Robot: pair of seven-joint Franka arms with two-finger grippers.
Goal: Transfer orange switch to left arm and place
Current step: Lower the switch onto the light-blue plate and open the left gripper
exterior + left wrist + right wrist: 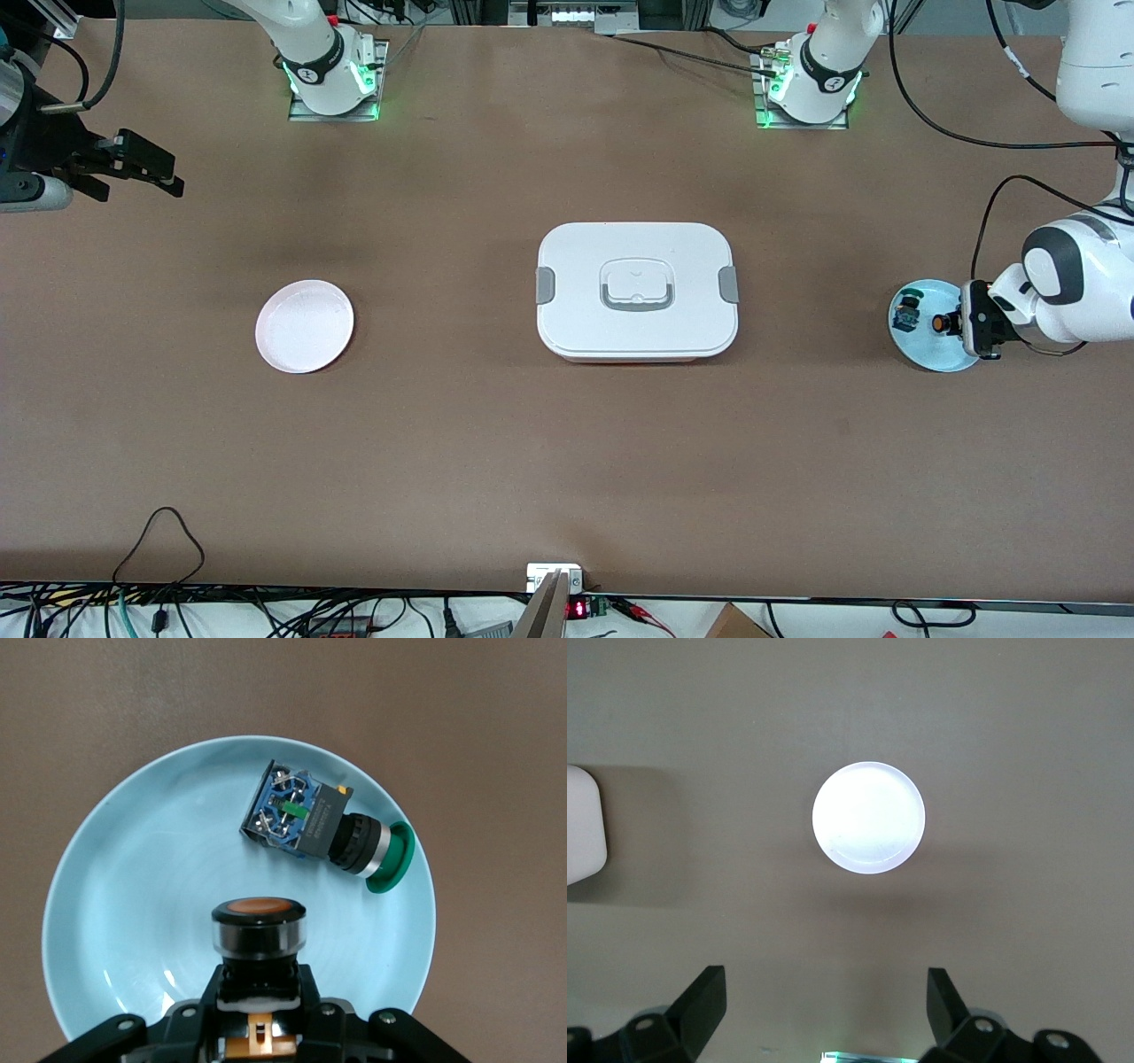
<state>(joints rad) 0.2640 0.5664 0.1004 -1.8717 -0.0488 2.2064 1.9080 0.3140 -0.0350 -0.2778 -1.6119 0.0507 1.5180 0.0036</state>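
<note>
Sitting clamped in the left gripper (259, 992), the orange switch (259, 935) is over the light blue plate (133, 904) at the left arm's end of the desk (567, 461), its orange cap pointing out from the closed jaws. I'd say it is gripped by the body so that the cap end stays free for a handover. Beside it the green-capped switch (323, 828) lies on its side on the same plate, untouched. The white box (636, 291) sits mid-desk between the two plates, which is why a straight carry seems ruled out. The right gripper (146, 168) waits over the right arm's end of the desk, jaws wide and empty. Its wrist view looks down on the pink plate (868, 817), bare, and a corner of the box. Only the left wrist view shows the grip clearly.
</note>
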